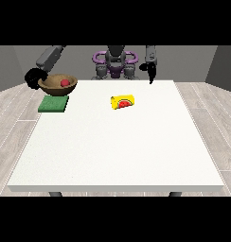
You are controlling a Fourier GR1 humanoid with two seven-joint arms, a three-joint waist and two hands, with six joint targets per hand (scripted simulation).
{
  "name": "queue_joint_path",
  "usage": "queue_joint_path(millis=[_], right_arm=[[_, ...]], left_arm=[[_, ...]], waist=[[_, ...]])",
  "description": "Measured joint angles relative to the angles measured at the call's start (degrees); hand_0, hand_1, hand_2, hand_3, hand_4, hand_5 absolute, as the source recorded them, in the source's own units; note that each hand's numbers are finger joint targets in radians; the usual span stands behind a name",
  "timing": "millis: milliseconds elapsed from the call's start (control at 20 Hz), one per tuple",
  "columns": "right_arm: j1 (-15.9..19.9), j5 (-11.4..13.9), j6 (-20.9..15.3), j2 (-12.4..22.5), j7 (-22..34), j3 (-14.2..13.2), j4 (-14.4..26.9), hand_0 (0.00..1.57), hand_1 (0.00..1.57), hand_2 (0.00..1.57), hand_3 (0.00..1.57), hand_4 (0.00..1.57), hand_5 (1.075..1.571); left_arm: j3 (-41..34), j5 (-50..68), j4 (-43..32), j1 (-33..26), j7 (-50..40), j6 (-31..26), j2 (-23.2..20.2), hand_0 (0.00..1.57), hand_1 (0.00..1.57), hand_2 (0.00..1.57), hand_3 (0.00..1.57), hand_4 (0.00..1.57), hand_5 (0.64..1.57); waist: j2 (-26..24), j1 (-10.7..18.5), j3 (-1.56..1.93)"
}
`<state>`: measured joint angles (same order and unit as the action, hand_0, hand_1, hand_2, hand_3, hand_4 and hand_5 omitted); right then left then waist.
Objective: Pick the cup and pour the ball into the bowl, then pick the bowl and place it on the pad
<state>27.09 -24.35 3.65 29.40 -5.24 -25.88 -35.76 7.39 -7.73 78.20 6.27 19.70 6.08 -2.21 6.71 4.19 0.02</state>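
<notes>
At the upper left of the frame, the hand at the view's left (33, 77) has its black fingers curled round the left rim of the wooden bowl (53, 85), which it holds in the air just above the green pad (53, 104). The red ball (65, 82) lies inside the bowl, towards its right side. The pad lies flat near the back left corner of the white bench (117, 151), and the bowl's underside looks clear of it — whether they touch at any spot cannot be told.

Towards the middle of the frame, the yellow cup (123, 101) lies on its side on the bench, its watermelon picture facing the camera, well apart from the bowl and pad.

At the upper right, the hand at the view's right (150, 72) hangs beside the bench's back edge, fingers pointing straight down and holding nothing.
</notes>
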Motion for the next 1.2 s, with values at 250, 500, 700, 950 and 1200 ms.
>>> queue_joint_path(millis=[250,500,700,950,1200], right_arm=[[0.32,-1.51,3.70,3.86,-2.84,-2.34,4.44,1.55,1.55,1.57,0.78,0.84,1.510],[1.21,-0.43,1.98,6.13,-6.12,-2.68,7.37,1.48,1.48,1.57,0.67,0.00,1.567],[0.35,2.18,-2.10,9.30,-8.12,-2.07,7.92,1.27,1.27,1.39,1.38,0.00,1.570],[2.36,4.22,-3.77,9.83,-8.68,-0.13,7.17,1.07,1.07,0.96,0.95,0.31,1.564],[4.59,4.22,-0.48,8.77,-6.33,1.77,5.59,0.14,0.14,0.53,0.68,0.71,1.182]], left_arm=[[0.69,-0.90,0.58,0.53,2.76,0.23,0.48,0.00,0.00,0.00,0.00,1.17,1.357],[0.72,-1.44,2.05,2.22,2.38,0.39,0.82,0.00,0.00,0.00,0.00,1.17,1.362],[1.31,-1.86,2.49,0.72,2.71,0.37,0.97,0.00,0.00,0.00,0.00,1.17,1.361],[5.09,-1.88,-0.18,-0.33,4.59,3.65,1.66,0.00,0.00,0.00,0.00,1.21,1.354],[12.47,0.68,-5.55,-1.87,8.47,11.40,2.04,0.00,0.00,0.00,0.00,1.22,1.340]], waist=[[4.21,1.47,0.04],[7.15,2.39,0.04],[6.85,2.86,0.03],[5.91,2.18,0.01],[4.84,-0.10,-0.04]])
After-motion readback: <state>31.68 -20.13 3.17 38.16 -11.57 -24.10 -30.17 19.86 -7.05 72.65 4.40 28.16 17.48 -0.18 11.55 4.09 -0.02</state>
